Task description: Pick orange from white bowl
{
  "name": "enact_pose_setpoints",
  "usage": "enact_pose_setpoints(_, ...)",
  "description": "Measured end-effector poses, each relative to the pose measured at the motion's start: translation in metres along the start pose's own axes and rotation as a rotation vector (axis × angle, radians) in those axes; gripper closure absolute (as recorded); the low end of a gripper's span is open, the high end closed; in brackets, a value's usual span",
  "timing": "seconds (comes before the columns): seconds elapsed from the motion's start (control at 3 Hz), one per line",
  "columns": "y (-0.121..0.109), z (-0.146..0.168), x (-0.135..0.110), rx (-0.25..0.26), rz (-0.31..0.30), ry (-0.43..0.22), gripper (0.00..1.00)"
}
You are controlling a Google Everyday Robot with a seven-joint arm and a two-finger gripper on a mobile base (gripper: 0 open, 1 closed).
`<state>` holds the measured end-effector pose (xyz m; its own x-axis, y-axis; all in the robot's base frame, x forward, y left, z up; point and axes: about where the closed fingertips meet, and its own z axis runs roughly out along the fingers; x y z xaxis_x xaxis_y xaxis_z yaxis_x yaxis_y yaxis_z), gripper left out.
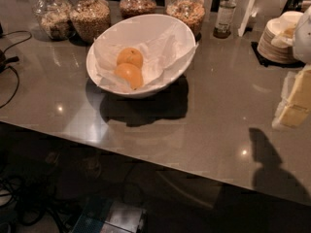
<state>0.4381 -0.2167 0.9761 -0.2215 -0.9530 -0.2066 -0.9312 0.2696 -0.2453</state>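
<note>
A large glossy white bowl with a slanted rim stands on the grey counter, left of centre, lined with crumpled white paper. Two oranges lie in it, touching: one behind and one in front. My gripper shows as pale yellowish parts at the right edge of the view, above the counter and far to the right of the bowl. It holds nothing that I can see. Its shadow falls on the counter below it.
Several glass jars of grains stand behind the bowl along the back. A bottle stands at the back right. A stack of pale plates sits on a dark mat. Cables lie at the left. The counter's front edge runs diagonally.
</note>
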Motion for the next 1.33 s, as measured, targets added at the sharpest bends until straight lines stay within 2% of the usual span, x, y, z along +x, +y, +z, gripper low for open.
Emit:
enact_pose_setpoints(0.33, 0.0, 0.0, 0.0, 0.0, 0.0, 0.0, 0.0)
enact_pose_setpoints(0.67, -0.004, -0.003, -0.009, 0.023, -0.003, -0.044, 0.0)
enact_pose_setpoints(1.0, -0.023, -0.008, -0.031, 0.087, 0.012, -0.163, 0.0)
enact_pose_setpoints(1.33, -0.056, -0.011, -0.067, 0.138, 0.026, -0.283, 0.0)
